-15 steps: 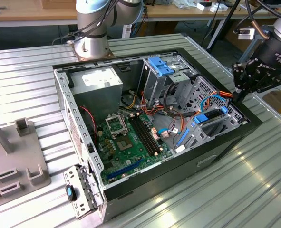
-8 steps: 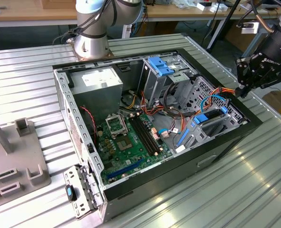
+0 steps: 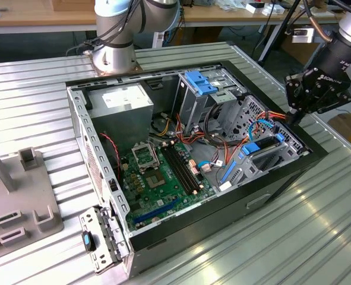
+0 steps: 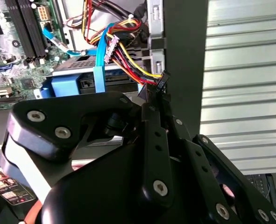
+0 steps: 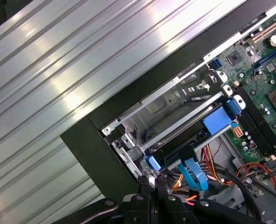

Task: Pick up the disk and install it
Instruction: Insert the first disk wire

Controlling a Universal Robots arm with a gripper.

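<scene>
The disk (image 3: 263,155) lies inside the drive bay at the corner of the open computer case (image 3: 104,178) on the exterior view's right, its blue side rails showing. It also shows in the second wrist view, disk (image 4: 67,86), and in the first wrist view, disk (image 5: 182,142), as a dark slab between metal rails. My black gripper (image 3: 293,117) hangs just above that bay. Its fingers (image 4: 149,116) are shut on a black power connector (image 4: 162,81) with red, yellow and black wires. In the first wrist view the gripper (image 5: 152,189) sits over the cable bundle.
Inside the case are a green motherboard (image 3: 157,178), a grey power-supply box (image 3: 125,104) and a metal drive cage with a blue latch (image 3: 200,83). A blue data cable (image 5: 194,170) crosses the bay. The arm's base (image 3: 113,53) stands behind the case. A grey fixture (image 3: 15,196) sits at the exterior view's left.
</scene>
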